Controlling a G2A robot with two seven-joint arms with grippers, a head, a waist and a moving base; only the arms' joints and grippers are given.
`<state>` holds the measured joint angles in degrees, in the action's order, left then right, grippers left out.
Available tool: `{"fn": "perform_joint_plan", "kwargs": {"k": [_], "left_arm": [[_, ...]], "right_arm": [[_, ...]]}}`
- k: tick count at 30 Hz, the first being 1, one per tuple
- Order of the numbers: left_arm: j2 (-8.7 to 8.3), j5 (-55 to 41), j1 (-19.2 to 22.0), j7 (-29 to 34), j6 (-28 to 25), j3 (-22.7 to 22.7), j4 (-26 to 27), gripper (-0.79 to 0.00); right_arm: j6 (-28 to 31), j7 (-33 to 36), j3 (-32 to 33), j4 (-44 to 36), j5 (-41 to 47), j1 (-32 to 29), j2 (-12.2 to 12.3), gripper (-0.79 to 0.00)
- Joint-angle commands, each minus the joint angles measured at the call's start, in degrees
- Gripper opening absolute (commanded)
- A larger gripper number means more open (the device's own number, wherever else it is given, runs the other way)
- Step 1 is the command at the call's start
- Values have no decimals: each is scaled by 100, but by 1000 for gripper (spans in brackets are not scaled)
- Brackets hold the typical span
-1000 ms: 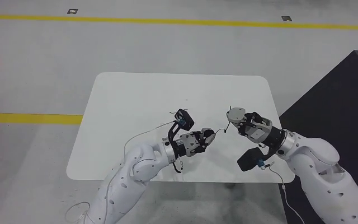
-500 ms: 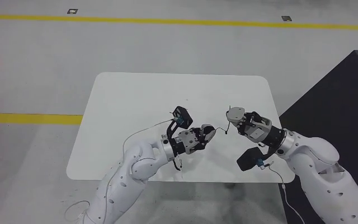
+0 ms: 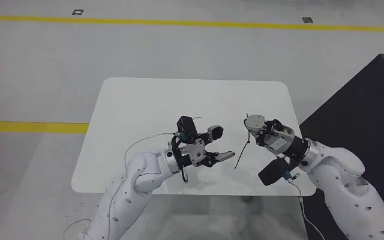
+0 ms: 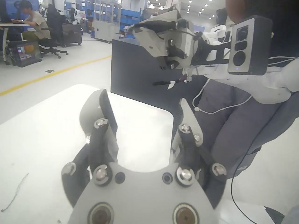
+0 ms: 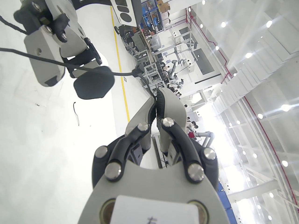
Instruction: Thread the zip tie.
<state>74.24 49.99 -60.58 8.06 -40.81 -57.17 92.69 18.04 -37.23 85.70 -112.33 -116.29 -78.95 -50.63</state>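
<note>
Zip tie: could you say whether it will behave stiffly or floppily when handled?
Probably springy rather than limp: the zip tie, pinched in the right gripper, extends unsupported in a gentle curve. Likely very light, being so thin.

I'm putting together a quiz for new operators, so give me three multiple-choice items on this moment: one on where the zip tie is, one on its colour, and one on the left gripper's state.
1. Where is the zip tie?
A lying loose, unheld
B held in the right gripper
C looped round a bottle

2. What colour is the zip tie?
A white
B yellow
C black

3. How is the left gripper?
A open, holding nothing
B shut on the zip tie
C shut, empty

Answers:
1 B, the right wrist view shows that gripper closed on the tie.
2 C, it is a thin black strip.
3 A, its fingers stand wide apart with nothing between them.
</note>
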Motion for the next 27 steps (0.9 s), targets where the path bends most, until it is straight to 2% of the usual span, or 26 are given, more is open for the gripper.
{"fn": "perform_joint_plan", "kwargs": {"k": [1,8,12,16,19,23,27], "left_arm": [[-19,-52,-14,-87,88,-162,-134,0],[-112,42,-299,-659,776,-922,-593,0],[-125,-108,-418,-763,923,-1071,-671,0],[-125,-108,-418,-763,923,-1071,-671,0],[-125,-108,-418,-763,923,-1071,-671,0],[-125,-108,-418,-763,923,-1071,-671,0],[-125,-108,-418,-763,923,-1071,-671,0]], "right_arm": [[-34,186,41,27,331,-4,-22,-785],[-55,257,52,48,403,-8,-28,-785],[-89,323,36,37,485,-17,-38,-785],[-304,1277,-288,-101,1097,194,-145,-785],[49,2003,-657,-186,1827,576,-227,-785],[853,2770,-1039,-207,2941,1116,-310,-785],[1437,3056,-1238,-358,3504,1422,-347,-785]]}}
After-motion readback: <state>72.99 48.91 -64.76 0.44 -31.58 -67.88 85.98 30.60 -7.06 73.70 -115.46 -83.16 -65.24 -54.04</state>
